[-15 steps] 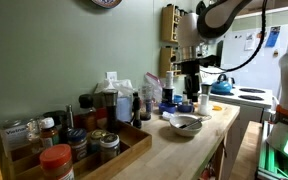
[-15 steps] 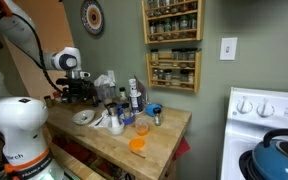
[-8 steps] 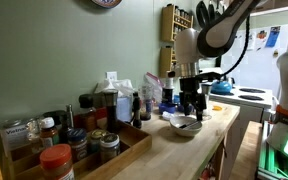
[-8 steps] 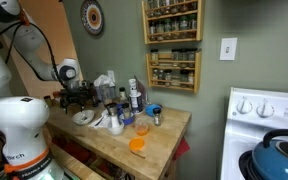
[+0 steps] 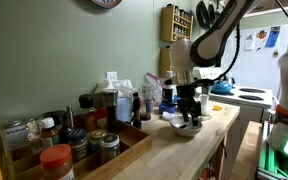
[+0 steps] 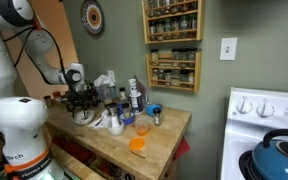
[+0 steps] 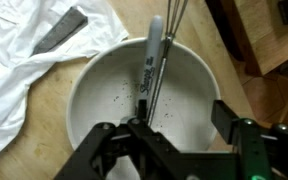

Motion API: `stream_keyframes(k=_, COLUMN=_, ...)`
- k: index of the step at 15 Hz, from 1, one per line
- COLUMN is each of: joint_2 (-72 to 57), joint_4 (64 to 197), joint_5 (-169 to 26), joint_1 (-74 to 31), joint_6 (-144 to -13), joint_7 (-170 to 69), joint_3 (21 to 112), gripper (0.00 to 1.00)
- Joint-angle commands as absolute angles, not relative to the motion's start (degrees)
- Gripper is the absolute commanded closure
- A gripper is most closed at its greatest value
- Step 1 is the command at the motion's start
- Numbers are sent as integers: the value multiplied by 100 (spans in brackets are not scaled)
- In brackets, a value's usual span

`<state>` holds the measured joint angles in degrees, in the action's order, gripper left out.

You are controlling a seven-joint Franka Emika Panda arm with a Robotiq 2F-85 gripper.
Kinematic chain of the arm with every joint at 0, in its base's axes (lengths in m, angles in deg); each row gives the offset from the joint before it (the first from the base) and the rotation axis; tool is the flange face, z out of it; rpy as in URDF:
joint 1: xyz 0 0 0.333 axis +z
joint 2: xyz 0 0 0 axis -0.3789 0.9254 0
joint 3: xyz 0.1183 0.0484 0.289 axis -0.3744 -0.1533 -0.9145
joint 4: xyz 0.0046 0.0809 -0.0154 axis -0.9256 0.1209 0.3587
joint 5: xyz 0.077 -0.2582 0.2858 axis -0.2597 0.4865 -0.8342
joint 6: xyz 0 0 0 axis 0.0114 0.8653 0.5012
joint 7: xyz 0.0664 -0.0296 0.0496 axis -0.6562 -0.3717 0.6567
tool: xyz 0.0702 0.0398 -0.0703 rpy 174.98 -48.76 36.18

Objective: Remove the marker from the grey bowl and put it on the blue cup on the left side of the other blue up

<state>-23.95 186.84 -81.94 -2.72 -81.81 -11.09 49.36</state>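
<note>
The grey bowl [image 7: 88, 82] fills the wrist view, and the light grey marker [image 7: 152, 58] lies inside it, reaching from the far rim toward the middle. My gripper [image 7: 170, 132] is closing just above the bowl, with one finger over the marker's near end and the other at the bowl's right rim. In both exterior views the gripper [image 5: 189, 112] [image 6: 81, 104] hangs low over the bowl [image 5: 185, 128] [image 6: 83, 119]. A blue cup [image 6: 153, 110] stands further along the counter. The marker is too small to see in the exterior views.
A white cloth [image 7: 24, 65] lies beside the bowl. Bottles and jars [image 5: 119, 105] crowd the back of the wooden counter, and a tray of spice jars [image 5: 74, 145] stands at its near end. An orange cup [image 6: 137, 145] sits near the counter edge. A blue kettle [image 6: 282, 158] is on the stove.
The gripper has come down from well above the counter to just over the bowl. It is closing. The bowl and marker have not moved.
</note>
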Motion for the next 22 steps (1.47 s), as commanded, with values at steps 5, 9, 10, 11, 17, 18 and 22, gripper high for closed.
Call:
stream_keyframes(k=5, joint_2=-1968, joint_4=18387, joint_5=-7592, joint_1=-536, joint_6=-8312, joint_7=-1642, joint_3=4855, gripper=51)
stream_keyframes(k=9, joint_2=-1750, joint_4=18183, joint_5=-7417, joint_1=-634, joint_6=-8275, joint_7=-1836, joint_3=4844, gripper=61)
stream_keyframes(k=10, joint_2=-1693, joint_4=18139, joint_5=-7361, joint_1=-651, joint_6=-8253, joint_7=-1873, joint_3=4843, gripper=61)
stream_keyframes(k=11, joint_2=-1642, joint_4=18104, joint_5=-7308, joint_1=-666, joint_6=-8232, joint_7=-1920, joint_3=4843, gripper=62)
stream_keyframes(k=17, joint_2=-1440, joint_4=17992, joint_5=-7069, joint_1=-749, joint_6=-8175, joint_7=-2123, joint_3=4858, gripper=63)
stream_keyframes(k=18, joint_2=-1420, joint_4=17989, joint_5=-7049, joint_1=-762, joint_6=-8169, joint_7=-2141, joint_3=4857, gripper=88)
stream_keyframes(k=22, joint_2=-1742, joint_4=18130, joint_5=-7343, joint_1=-849, joint_6=-8034, joint_7=-1840, joint_3=4758, gripper=100)
